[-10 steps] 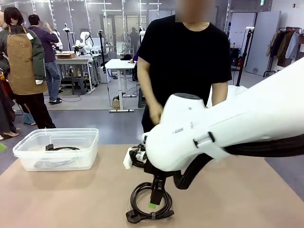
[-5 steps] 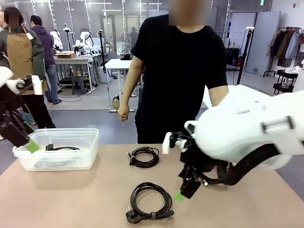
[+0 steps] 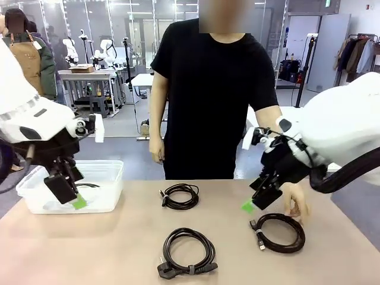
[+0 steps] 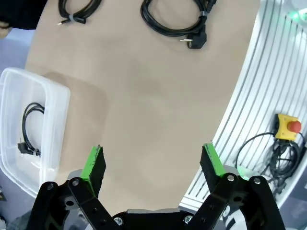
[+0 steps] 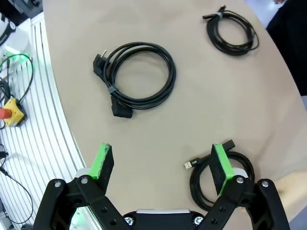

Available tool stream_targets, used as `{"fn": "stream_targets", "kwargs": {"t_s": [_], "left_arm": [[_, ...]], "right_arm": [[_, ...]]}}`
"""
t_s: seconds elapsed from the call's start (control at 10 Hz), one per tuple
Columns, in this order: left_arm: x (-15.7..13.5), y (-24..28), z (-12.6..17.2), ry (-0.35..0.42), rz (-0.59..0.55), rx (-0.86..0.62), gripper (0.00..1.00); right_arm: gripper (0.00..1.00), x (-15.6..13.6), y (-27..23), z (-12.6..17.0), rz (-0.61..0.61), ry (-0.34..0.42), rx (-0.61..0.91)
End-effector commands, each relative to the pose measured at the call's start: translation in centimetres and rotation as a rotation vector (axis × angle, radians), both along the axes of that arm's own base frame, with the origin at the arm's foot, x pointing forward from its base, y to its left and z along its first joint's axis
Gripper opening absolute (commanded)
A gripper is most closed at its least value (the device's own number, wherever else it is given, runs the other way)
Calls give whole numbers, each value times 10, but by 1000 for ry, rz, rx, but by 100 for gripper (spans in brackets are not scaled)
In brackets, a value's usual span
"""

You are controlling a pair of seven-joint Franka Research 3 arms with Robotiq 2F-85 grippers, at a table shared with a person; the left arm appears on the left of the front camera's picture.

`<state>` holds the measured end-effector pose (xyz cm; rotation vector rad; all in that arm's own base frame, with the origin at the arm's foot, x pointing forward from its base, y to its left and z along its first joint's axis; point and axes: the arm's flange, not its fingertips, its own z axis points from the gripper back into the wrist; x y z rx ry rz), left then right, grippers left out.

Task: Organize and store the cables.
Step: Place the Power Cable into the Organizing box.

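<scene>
Here, hovering with the right jaws spread and empty above the nearest cable (image 3: 276,217), coiled flat on the desk (image 3: 89,249) by the person's hand (image 3: 295,202); with the left jaws spread too, far off by the bin (image 3: 110,196).

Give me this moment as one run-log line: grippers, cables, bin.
left gripper open, near bin | right gripper open, over right coil, person's hand at it | bin: one cable | table: also far coil, plug coil

The left hand (image 4: 152,165) and the right hand (image 5: 160,165) hang downward, both spread wide.
</scene>
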<state>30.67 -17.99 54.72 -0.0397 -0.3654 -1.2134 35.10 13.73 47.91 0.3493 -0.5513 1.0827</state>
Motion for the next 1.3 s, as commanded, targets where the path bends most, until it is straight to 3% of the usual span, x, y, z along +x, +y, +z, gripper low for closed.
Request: {"fn": "stream_targets", "kwargs": {"t_s": [0.0, 0.1, 0.2, 0.7, 0.9, 1.2], "left_arm": [[5, 0, -6, -10, 31, 8, 100], [7, 8, -6, -11, 26, 0, 100], [2, -2, -4, 3, -1, 6, 100], [3, -2, -5, 8, -6, 3, 100], [5, -55, -8, -9, -106, -23, 100], [15, -141, -29, 50, -175, 58, 100]], "right_arm": [[100, -79, -26, -65, -1, 25, -12], [100, -68, -17, -72, 39, 43, -44], [100, 1, -6, 0, -6, 9, 5], [100, 1, -5, 0, 3, 15, -2], [100, -9, -59, 4, 17, 72, 86], [100, -50, -150, -6, -63, 66, 138]]}}
